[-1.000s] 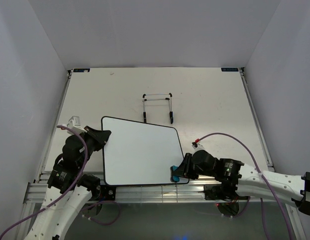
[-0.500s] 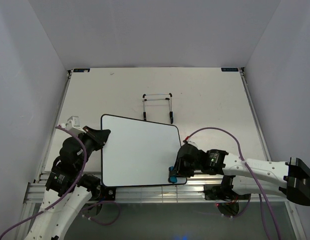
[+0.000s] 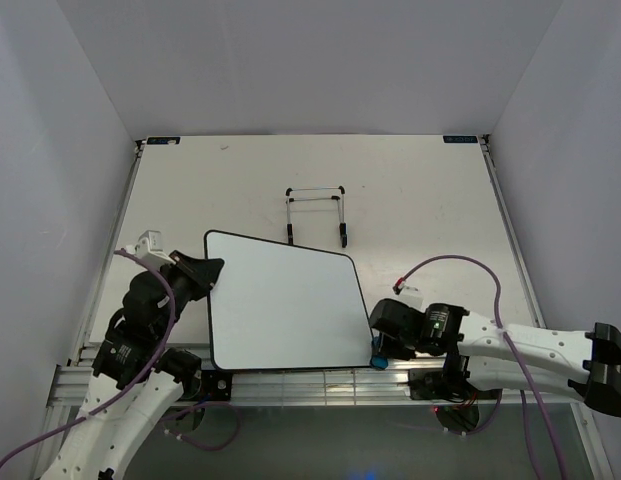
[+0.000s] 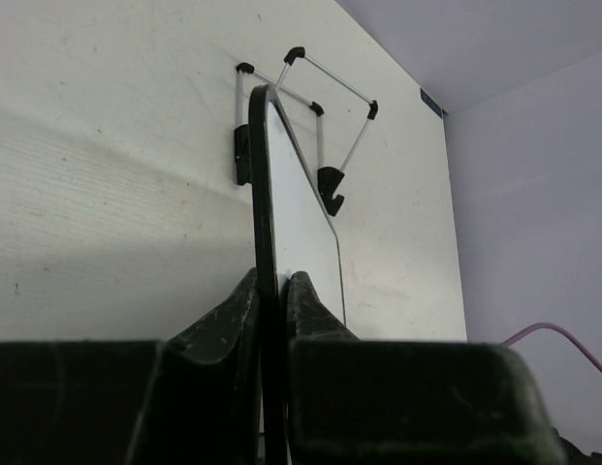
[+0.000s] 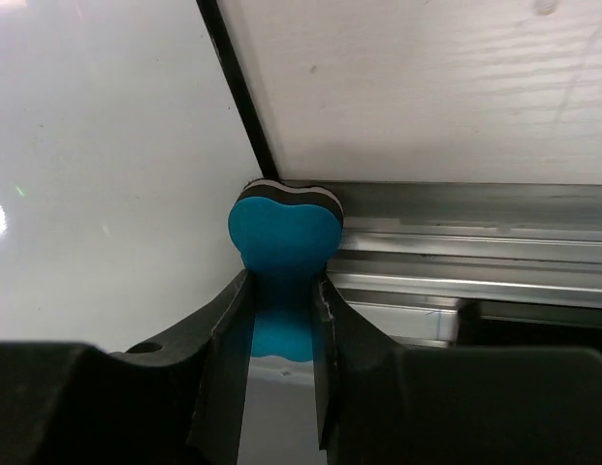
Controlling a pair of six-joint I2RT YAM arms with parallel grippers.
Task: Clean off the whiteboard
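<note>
The whiteboard (image 3: 280, 305) is tilted, its left side raised above the table (image 3: 420, 190), its longer axis running left to right, and no writing shows on its face from above. The left gripper (image 3: 206, 272) is closed on the whiteboard's left rim, pinning it. The right gripper (image 3: 378, 350) is clamped on the blue eraser (image 5: 284, 231), which sits at the whiteboard's near right corner, partly off the rim. Any further wipe would sweep left, back across the whiteboard.
</note>
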